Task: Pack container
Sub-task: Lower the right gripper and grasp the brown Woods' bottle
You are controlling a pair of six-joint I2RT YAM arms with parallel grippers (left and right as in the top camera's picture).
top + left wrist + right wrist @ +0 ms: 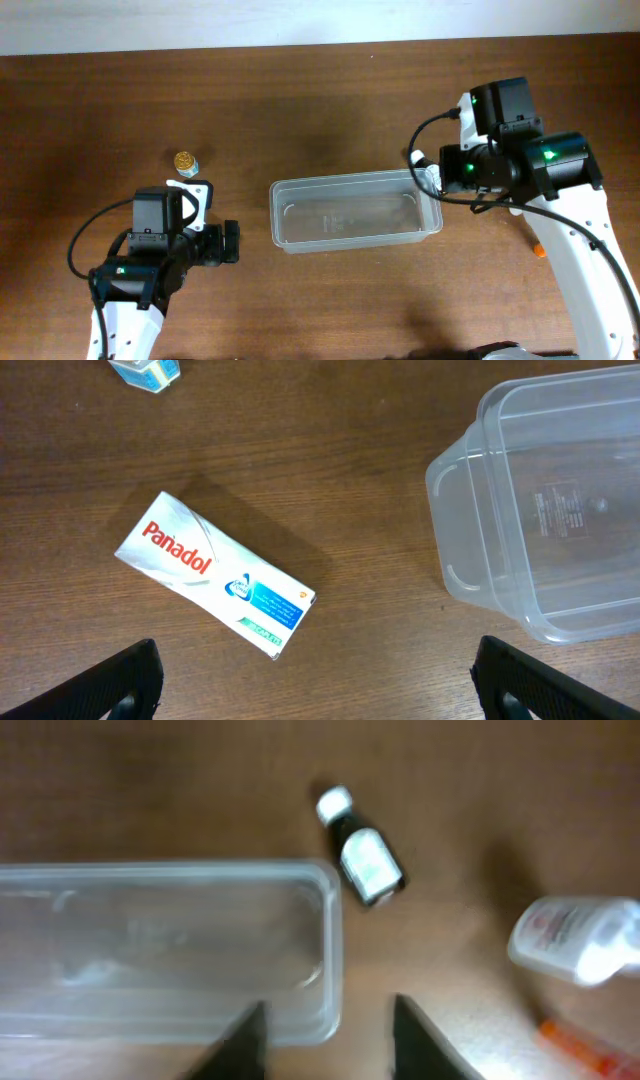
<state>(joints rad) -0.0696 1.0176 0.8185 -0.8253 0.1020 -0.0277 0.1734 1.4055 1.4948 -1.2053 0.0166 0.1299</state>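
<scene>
At the far left a small gold-lidded jar stands on the table, well apart from the rest. Just below it our left arm is bent low, its wrist turned toward the middle of the table. The left jaws are spread wide with nothing between them. We judge that this spread is meant for the Panadol box, which lies flat and aslant on the wood ahead of the jaws, not touching them. The gold-lidded jar, its blue-and-white side showing, sits beyond it at the edge of the left wrist view.

In the middle the container rests upright and open, lengthwise across the table. It looks empty, and both arms can reach it, so either could drop things in.

Our right arm reaches in from the right with its wrist over the container's right end. The right jaws are parted and carry nothing. In the blurred right wrist view that end wall shows between them, but we cannot tell whether they touch the rim.

Near that end lies a dark bottle with a white cap. Further right are a white bottle and an orange item too blurred to name. By our judgement, packing has not begun
</scene>
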